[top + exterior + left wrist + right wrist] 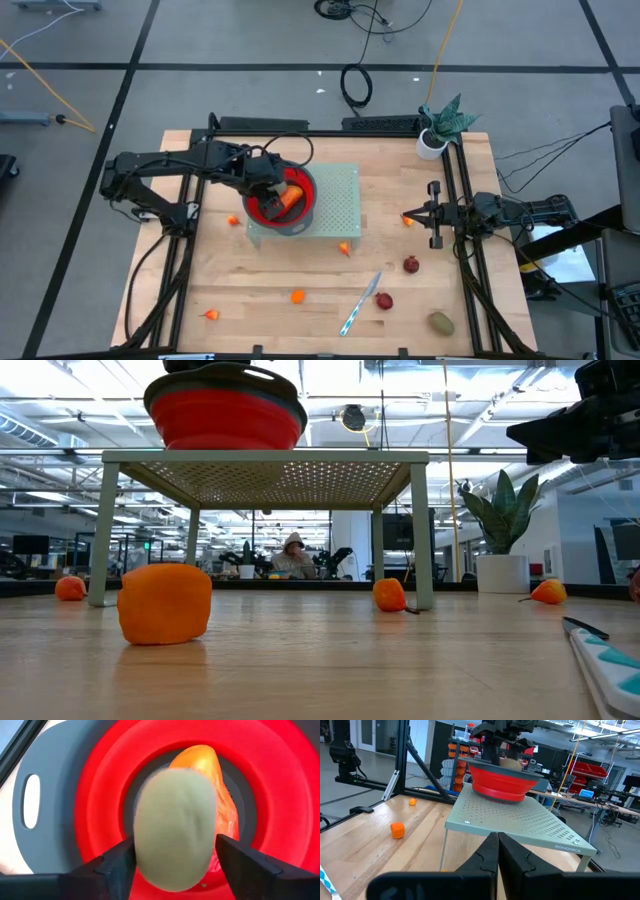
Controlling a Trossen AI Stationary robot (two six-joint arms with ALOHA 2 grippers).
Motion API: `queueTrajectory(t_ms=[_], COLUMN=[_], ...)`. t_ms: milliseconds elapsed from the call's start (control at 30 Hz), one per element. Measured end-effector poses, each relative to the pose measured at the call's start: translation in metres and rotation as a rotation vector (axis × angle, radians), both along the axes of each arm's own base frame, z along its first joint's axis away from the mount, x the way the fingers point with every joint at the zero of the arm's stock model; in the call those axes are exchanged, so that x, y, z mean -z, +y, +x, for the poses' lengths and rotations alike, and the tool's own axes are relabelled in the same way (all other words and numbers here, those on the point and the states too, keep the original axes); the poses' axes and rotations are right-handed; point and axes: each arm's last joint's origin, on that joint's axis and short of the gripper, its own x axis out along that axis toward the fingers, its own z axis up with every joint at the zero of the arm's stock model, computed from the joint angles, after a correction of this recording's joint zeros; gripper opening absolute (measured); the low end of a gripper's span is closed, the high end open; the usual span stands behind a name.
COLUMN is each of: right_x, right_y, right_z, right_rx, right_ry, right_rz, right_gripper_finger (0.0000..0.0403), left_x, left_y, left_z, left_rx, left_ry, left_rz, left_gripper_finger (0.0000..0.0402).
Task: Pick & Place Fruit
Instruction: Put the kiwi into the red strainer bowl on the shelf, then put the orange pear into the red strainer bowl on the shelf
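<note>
Inside the red bowl (280,795), the left gripper (175,865) has its jaws spread on either side of an olive-green oval fruit (172,830); whether they still touch its flanks cannot be told. The fruit sits against an orange fruit (210,775) already lying at the bowl's bottom.

Judged step: release of a fruit into the bowl. The next move calls for a straight lift clear of the rim without dragging the contents, then travel to a remaining fruit.

The right gripper (497,852) waits near the surface's right edge, jaws pressed together and empty.

The bowl is smooth, ribbed in concentric rings, and stands on a pale green perforated metal stand (340,195). The olive fruit looks matt and faintly grainy, the orange one glossy. On the wooden surface (250,290) further fruits lie scattered: a small orange one (298,296), two dark red ones (411,264) and an olive-brown oval (441,322). A slim knife (361,303) lies among them.
</note>
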Motion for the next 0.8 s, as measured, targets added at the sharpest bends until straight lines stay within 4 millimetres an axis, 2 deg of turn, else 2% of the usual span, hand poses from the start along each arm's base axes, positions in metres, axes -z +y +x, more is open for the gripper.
queueTrajectory(t_ms=[167,333,667,800], right_x=[0.000,0.000,0.000,0.000], right_y=[0.000,0.000,0.000,0.000], right_z=[0.000,0.000,0.000,0.000], right_rx=[0.000,0.000,0.000,0.000], right_ry=[0.000,0.000,-0.001,0.000], right_rz=[0.000,0.000,0.001,0.000], right_gripper_finger=[0.0000,0.0000,0.0000,0.0000], left_x=[0.000,-0.006,-0.056,-0.065], left_y=[0.000,0.000,-0.007,-0.018], left_z=[0.000,-0.004,-0.027,-0.036], left_rx=[0.000,0.000,-0.034,-0.060], left_ry=[0.000,-0.007,-0.174,-0.224], left_rz=[0.000,-0.001,0.026,0.006], left_gripper_finger=[0.0305,0.0314,0.0315,0.0315])
